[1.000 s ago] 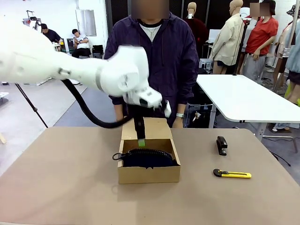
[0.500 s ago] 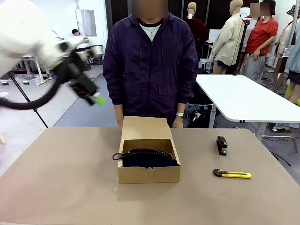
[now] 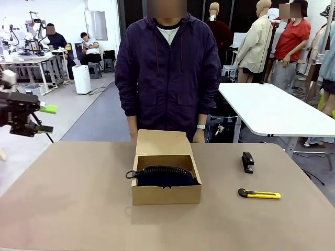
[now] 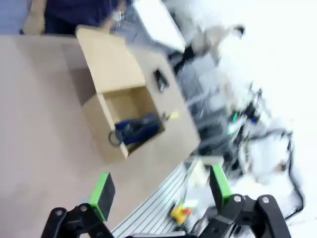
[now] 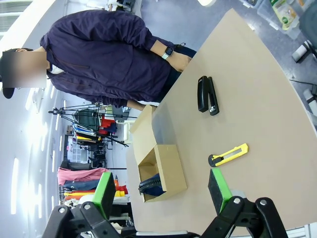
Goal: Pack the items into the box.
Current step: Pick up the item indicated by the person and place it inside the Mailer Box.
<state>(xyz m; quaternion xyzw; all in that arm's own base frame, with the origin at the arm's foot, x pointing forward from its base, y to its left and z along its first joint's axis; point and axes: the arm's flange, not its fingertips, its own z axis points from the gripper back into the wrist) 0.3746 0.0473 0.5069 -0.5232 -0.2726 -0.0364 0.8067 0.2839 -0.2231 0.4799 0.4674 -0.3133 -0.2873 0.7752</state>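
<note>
Dark navy pouch (image 3: 163, 178) with ridged zipper and pull loop sits in the open brown box (image 3: 166, 194); left pincer (image 4: 161, 187) and right pincer (image 5: 161, 191) spread, empty.

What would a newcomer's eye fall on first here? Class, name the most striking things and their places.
The open cardboard box stands out in the middle of the table, with the dark pouch lying inside and a person in a dark jacket standing right behind it. To its right, the black stapler and yellow utility knife lie on the table. At the front view's left edge the left gripper hangs open.
</note>
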